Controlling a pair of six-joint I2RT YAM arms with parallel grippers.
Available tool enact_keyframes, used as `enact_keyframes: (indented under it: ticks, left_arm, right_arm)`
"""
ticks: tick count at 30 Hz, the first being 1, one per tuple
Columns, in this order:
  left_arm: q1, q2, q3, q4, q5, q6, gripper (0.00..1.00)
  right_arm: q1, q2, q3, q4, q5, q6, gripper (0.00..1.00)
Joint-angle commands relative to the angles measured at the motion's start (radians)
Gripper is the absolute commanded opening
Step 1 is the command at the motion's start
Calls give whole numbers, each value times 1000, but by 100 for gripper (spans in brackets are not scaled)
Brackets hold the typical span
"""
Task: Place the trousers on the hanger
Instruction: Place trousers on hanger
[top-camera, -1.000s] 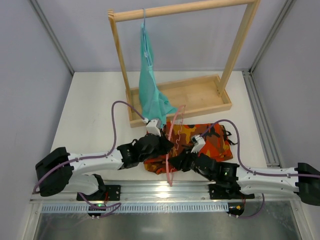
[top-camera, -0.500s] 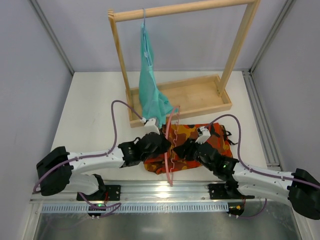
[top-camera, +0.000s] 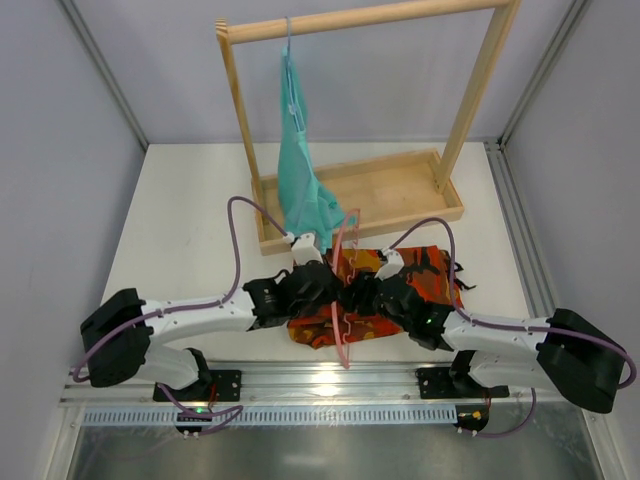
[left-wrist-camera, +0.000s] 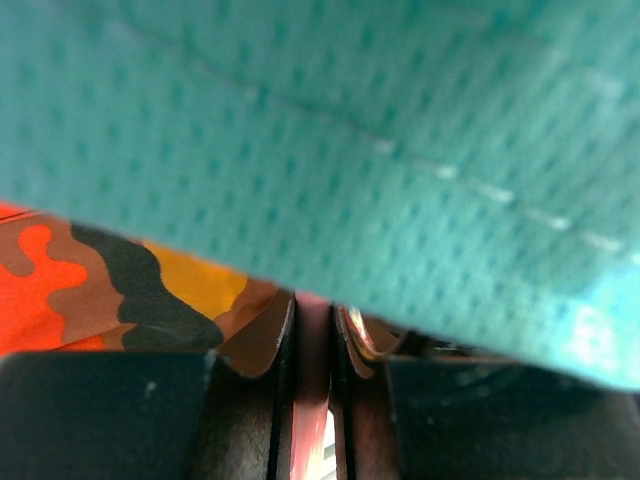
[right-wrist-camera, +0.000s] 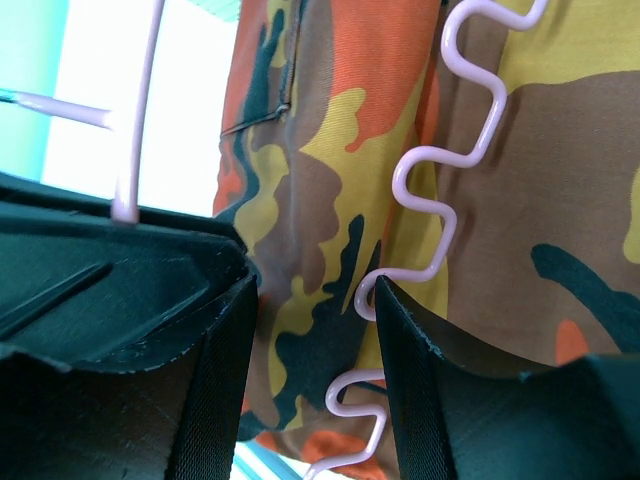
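The camouflage trousers (top-camera: 410, 285) lie crumpled on the table in front of the wooden rack. The pink hanger (top-camera: 343, 300) stands on edge over their left part. My left gripper (top-camera: 325, 287) is shut on the hanger's pink bar (left-wrist-camera: 308, 400), with trousers cloth (left-wrist-camera: 90, 290) behind it. My right gripper (top-camera: 366, 292) is open right beside the hanger. In the right wrist view its jaws (right-wrist-camera: 315, 340) straddle trousers cloth (right-wrist-camera: 320, 170), and the hanger's wavy notched bar (right-wrist-camera: 435, 205) touches the right finger (right-wrist-camera: 420, 400).
A wooden rack with a tray base (top-camera: 400, 190) stands behind. A plain teal garment (top-camera: 300, 170) hangs from its top bar on a thin hanger and fills the upper left wrist view (left-wrist-camera: 350, 140). Metal rails run along the near table edge (top-camera: 320, 385).
My right gripper has moved left and forward over the trousers until it sits against the hanger. My left gripper has kept its hold; the hanger has tilted slightly.
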Motion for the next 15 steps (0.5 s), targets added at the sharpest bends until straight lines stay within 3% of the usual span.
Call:
enact_keyframes:
  ticks: [1, 4, 6, 8, 9, 11, 15]
  left_arm:
    - [3, 27, 31, -102, -40, -28, 0]
    - [2, 28, 35, -122, -49, -40, 0]
    - [2, 28, 35, -151, -55, -49, 0]
    - [2, 28, 37, -177, -63, -55, 0]
    - [2, 28, 38, -189, -69, -63, 0]
    - [2, 28, 48, -226, -78, -74, 0]
    - [2, 30, 75, -309, -109, -87, 0]
  right_arm:
    - [-6, 50, 59, 55, 4, -19, 54]
    - [-4, 76, 63, 59, 7, -6, 53]
    - [-6, 87, 65, 70, 1, 4, 45]
    - [-4, 99, 77, 72, -13, 0, 27]
    - [-4, 99, 85, 68, -16, -8, 11]
    - [-4, 72, 100, 46, -21, -17, 4]
    - [-4, -55, 109, -71, 15, -20, 4]
